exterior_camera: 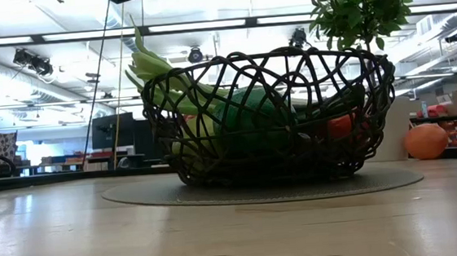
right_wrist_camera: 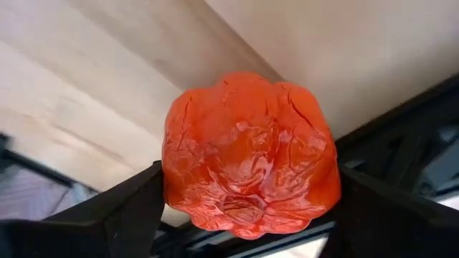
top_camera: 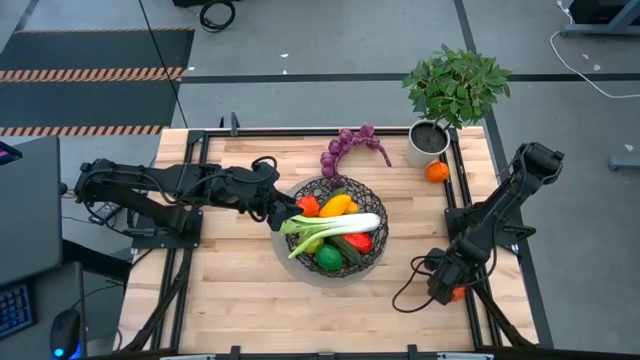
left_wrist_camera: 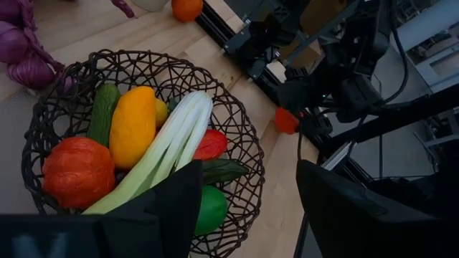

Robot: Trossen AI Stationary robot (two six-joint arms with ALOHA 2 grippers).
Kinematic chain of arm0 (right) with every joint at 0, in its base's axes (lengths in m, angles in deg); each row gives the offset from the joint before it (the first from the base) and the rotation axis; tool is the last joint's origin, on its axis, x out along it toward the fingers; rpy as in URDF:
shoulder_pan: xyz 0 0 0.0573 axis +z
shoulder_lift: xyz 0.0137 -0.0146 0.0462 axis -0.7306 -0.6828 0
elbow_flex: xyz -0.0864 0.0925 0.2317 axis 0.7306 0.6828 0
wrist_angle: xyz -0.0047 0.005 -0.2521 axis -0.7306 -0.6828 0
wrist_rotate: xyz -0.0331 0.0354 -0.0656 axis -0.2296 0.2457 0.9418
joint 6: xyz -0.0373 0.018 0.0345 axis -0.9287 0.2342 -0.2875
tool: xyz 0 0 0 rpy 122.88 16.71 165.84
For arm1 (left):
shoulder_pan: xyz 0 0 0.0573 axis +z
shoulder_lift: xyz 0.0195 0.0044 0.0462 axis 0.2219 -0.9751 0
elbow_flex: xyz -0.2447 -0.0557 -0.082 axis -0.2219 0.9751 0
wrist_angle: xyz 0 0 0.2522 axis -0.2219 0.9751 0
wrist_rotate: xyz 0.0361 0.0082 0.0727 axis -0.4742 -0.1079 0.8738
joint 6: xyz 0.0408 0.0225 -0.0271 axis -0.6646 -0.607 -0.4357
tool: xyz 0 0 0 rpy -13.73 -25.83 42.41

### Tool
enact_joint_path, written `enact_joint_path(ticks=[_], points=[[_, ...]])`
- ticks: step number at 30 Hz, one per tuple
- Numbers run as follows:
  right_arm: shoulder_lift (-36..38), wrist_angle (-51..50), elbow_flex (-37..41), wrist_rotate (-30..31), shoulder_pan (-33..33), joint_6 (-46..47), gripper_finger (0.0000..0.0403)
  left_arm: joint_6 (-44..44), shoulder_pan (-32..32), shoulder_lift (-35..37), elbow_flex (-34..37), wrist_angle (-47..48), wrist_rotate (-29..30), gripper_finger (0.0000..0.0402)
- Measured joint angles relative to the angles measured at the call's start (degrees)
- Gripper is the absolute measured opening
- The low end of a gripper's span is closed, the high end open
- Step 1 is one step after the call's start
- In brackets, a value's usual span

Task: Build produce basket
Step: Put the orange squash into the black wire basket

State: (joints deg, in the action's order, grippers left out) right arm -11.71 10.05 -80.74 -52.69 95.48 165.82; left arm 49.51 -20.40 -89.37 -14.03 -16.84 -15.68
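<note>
My right claw [right_wrist_camera: 247,208] grips an orange-red pepper [right_wrist_camera: 249,154] at the counter's [top_camera: 230,290] right edge, well apart from the basket [top_camera: 372,200]. It looks light, stiff and creased; holding the wide body seems safest. My left claw [left_wrist_camera: 247,193] hangs open just beside the basket.

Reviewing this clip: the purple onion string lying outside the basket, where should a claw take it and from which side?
Judging from above: grip the onion string across its thicker clustered end nearest the basket, descending from overhead. It lies flat and curved on the table, and its thin far tail offers little to hold.
</note>
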Motion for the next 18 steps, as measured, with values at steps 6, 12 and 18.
enact_joint_path(ticks=[6, 12, 18], points=[[0.00, -2.18, -3.80, 2.82, -1.63, -0.22, 0.0368, 0.00, 0.00, 0.00, 0.00, 0.01, 0.00, 0.0231], [0.00, -5.33, -9.43, 8.25, -4.36, -1.68, 0.0367, 0.08, 0.00, 0.00, 0.02, -0.01, 0.00, 0.0231], [0.02, -14.17, -17.55, 15.46, -9.15, -6.87, 0.0367, 1.05, 0.00, 0.00, 0.02, -0.01, -0.01, 0.0231]])
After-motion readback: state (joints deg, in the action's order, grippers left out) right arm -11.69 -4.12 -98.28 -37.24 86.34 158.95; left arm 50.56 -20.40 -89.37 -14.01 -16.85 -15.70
